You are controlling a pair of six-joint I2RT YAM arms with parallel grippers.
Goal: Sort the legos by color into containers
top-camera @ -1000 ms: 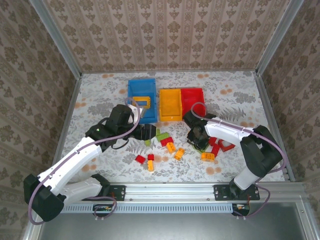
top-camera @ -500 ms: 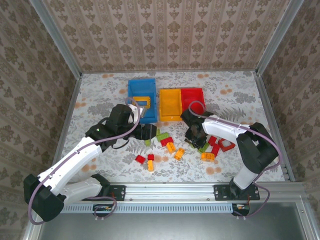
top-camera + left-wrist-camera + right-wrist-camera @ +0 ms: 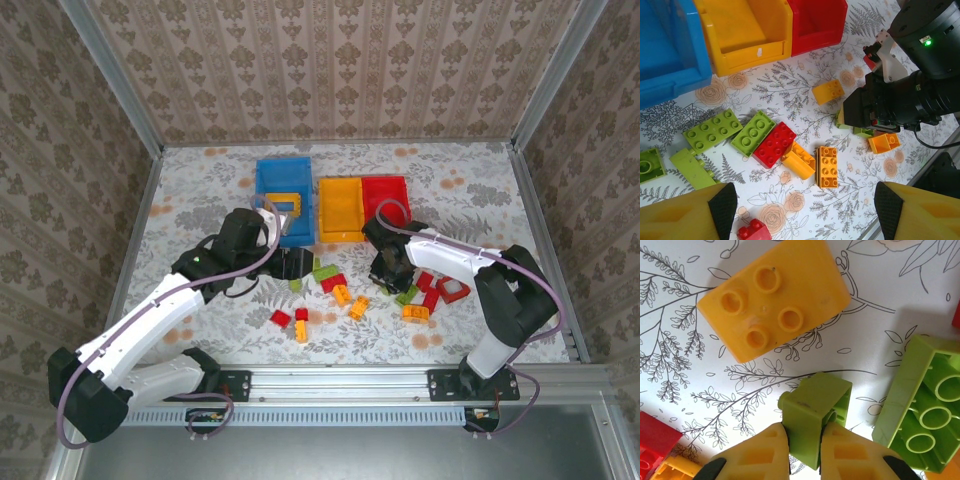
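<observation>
Blue bin (image 3: 263,205) lies up-left of my right gripper (image 3: 805,442), beyond the yellow bin (image 3: 340,205); its fingers are pinched on one small green brick (image 3: 812,405), which points away from them

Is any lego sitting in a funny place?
Yes. A yellow frame brick lies inside the blue bin. That looks odd, because the yellow bin right beside it matches the brick's color.
</observation>
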